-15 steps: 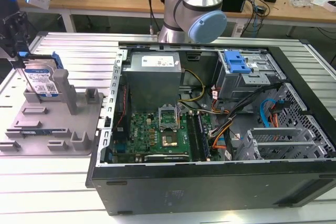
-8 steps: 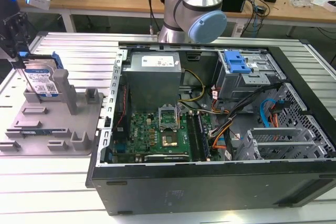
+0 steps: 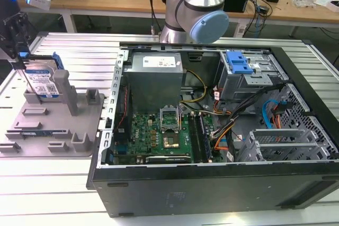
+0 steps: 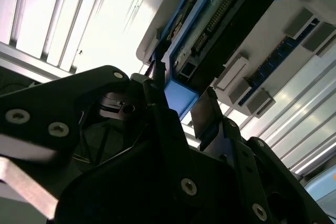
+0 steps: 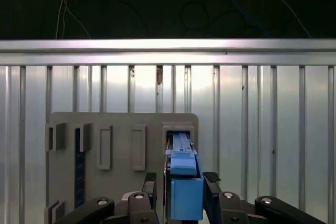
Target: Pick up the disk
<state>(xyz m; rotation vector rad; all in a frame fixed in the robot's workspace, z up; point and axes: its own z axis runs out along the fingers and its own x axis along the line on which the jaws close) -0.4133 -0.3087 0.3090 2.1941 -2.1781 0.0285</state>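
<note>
In the exterior view the disk (image 3: 42,83) stands on edge in a slot of the grey fixture (image 3: 69,130), at the exterior view's left, beside the open computer case (image 3: 222,183). The gripper (image 3: 20,59) hangs over its top edge. In the second wrist view the gripper (image 4: 184,100) straddles the disk's blue rail (image 4: 181,77). In the first wrist view the jaws stand parted around the disk (image 5: 185,198), gripping nothing; a dark gap shows on one side, and the other possibly touches. The disk looks rigid, fairly heavy, smooth-faced and shock-sensitive, so it is best pinched squarely across its flat faces near the top edge.
</note>
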